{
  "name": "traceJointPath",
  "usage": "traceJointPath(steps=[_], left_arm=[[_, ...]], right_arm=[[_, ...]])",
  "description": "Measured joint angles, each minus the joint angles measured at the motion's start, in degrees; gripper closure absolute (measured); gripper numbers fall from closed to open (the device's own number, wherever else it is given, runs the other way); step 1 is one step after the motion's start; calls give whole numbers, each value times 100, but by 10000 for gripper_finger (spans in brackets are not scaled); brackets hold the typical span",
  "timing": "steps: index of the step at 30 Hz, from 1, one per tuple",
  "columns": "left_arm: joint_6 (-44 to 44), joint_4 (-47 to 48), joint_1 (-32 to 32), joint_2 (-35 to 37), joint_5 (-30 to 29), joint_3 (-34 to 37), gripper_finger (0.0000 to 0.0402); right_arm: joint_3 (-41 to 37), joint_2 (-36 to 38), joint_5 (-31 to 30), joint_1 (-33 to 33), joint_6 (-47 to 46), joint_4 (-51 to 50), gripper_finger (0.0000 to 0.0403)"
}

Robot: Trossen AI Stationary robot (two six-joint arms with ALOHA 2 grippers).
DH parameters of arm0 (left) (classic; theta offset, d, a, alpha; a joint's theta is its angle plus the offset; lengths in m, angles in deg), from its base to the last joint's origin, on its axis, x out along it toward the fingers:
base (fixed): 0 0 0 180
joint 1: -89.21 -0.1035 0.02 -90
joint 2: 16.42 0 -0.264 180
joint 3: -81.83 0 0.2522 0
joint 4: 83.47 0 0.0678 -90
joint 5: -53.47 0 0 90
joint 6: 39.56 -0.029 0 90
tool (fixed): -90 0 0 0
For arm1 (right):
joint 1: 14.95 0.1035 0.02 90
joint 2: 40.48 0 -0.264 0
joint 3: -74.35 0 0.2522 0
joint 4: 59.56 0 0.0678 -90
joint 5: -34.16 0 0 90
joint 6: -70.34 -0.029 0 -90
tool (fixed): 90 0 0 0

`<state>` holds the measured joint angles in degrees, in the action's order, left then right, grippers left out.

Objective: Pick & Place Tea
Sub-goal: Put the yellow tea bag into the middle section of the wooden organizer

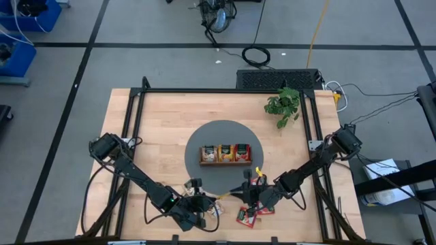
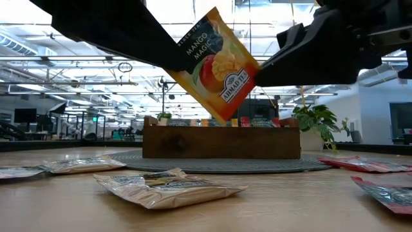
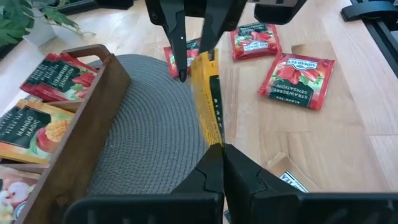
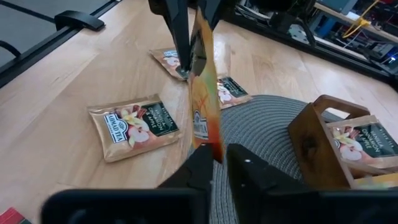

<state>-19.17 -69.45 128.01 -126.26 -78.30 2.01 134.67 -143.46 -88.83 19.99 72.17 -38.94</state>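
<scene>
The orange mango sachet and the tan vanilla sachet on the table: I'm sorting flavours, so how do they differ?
The orange mango sachet is off the table, tilted, pinched between the left gripper and right gripper; the tan vanilla sachet lies flat and untouched on the wooden table. Both are small, square and dark-labelled.

We see an orange mango sachet (image 2: 215, 64) with a dark label. Our wooden tray (image 2: 221, 143) is brown, on a grey woven mat (image 3: 149, 130).
</scene>
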Motion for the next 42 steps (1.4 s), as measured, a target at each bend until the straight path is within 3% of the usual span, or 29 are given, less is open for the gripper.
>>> traceJointPath(steps=[8, 14, 19, 23, 28, 42], left_arm=[[11, 77, 0, 2, -21, 0, 399], [115, 141, -44, 2, -21, 0, 400], [183, 135, -109, 2, -19, 0, 400], [218, 133, -129, 2, 86, 0, 400], [200, 141, -163, 2, 105, -2, 400], [214, 65, -437, -160, 348, -4, 400]], right_arm=[[0, 297, -5, 14, -463, -744, 262], [0, 996, 35, 55, -533, -644, 221], [7, 1032, 1023, -93, -746, -402, 223], [7, 830, 1116, -258, -911, -398, 230], [9, 593, 1954, -490, -1174, -106, 231], [184, 285, 1963, -680, -1278, 52, 232]])
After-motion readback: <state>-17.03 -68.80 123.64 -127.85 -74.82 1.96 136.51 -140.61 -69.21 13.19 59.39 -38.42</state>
